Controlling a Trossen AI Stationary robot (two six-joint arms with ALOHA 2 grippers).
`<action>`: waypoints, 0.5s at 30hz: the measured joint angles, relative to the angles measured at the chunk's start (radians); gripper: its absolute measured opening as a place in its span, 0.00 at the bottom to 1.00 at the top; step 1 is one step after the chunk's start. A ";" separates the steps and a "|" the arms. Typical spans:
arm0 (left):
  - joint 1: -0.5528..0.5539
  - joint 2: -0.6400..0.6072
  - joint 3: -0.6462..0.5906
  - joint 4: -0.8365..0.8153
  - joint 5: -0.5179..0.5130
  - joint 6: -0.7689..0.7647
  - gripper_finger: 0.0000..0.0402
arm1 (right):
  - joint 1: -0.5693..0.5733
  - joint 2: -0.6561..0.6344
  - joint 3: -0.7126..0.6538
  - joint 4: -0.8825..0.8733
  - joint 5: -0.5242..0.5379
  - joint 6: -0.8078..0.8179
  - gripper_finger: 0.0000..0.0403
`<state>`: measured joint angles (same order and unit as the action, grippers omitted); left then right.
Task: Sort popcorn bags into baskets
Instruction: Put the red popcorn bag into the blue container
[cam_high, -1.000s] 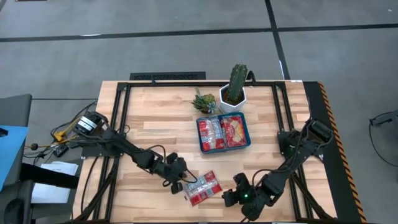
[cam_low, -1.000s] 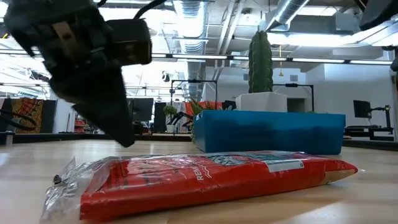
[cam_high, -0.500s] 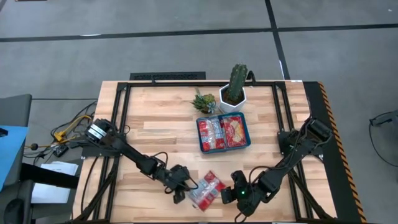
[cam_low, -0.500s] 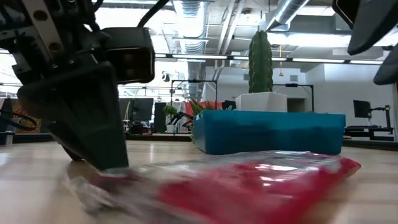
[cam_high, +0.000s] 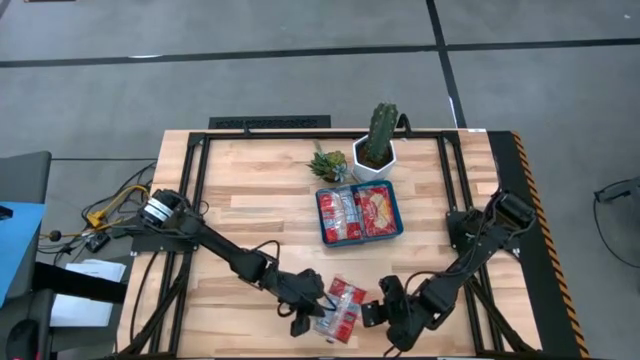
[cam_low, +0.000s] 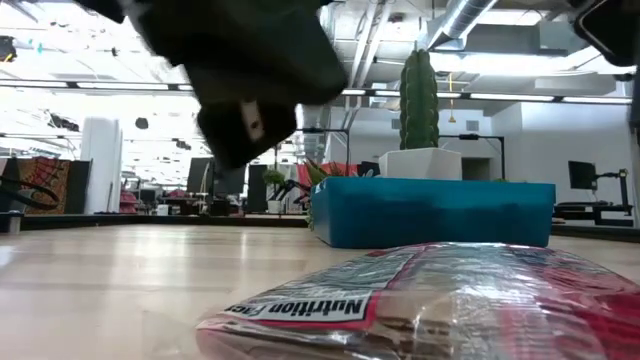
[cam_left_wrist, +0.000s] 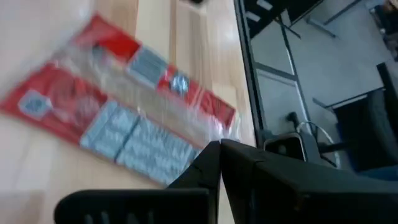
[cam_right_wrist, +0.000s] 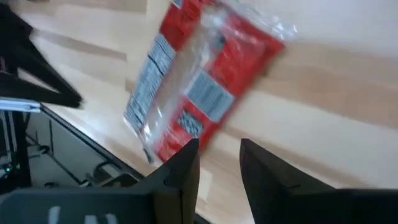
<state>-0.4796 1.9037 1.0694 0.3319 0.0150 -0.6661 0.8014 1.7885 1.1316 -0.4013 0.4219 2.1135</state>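
Note:
One red popcorn packet (cam_high: 340, 308) with silvery label panels lies flat on the wood near the table's near edge; it also fills the low view's foreground (cam_low: 460, 300). My left gripper (cam_high: 308, 318) is on the packet's left, fingers shut (cam_left_wrist: 219, 149), with the packet (cam_left_wrist: 124, 112) just ahead. My right gripper (cam_high: 372, 312) is open (cam_right_wrist: 217, 152) on the packet's right, and the packet (cam_right_wrist: 199, 87) lies beyond its fingertips, untouched. The teal-blue tray (cam_high: 398, 215) sits mid-table and holds two red packets (cam_high: 357, 213) side by side. My left gripper comes level from the table's left, its shut fingertips several cm above the table, by the packet's silvery label side (cam_left_wrist: 211, 134). They do not touch it. The packet lies flat on the table.
A white hexagonal cactus pot (cam_high: 375, 150) and a small green plant (cam_high: 328, 163) stand just beyond the tray's far side. The tray's blue wall (cam_low: 430, 212) rises behind the packet. Bare wood spreads across the table's left half.
My left gripper has swept toward the table's right along the near edge. The packet has slid right ahead of it and turned about, from lying across the table to slanting more near-to-far, ending closer to my right gripper.

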 joint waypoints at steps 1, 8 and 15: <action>0.002 0.000 0.013 -0.015 -0.011 0.021 0.00 | 0.007 0.000 0.000 0.006 -0.011 0.005 0.36; 0.014 0.015 0.002 -0.064 -0.048 0.068 0.00 | 0.017 0.048 0.000 0.061 -0.026 0.051 0.55; 0.014 0.015 -0.043 -0.062 -0.077 0.068 0.00 | -0.024 0.160 0.026 0.131 0.003 0.062 0.62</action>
<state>-0.4656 1.9182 1.0260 0.2700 -0.0624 -0.5981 0.7776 1.9481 1.1581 -0.2703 0.4244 2.1756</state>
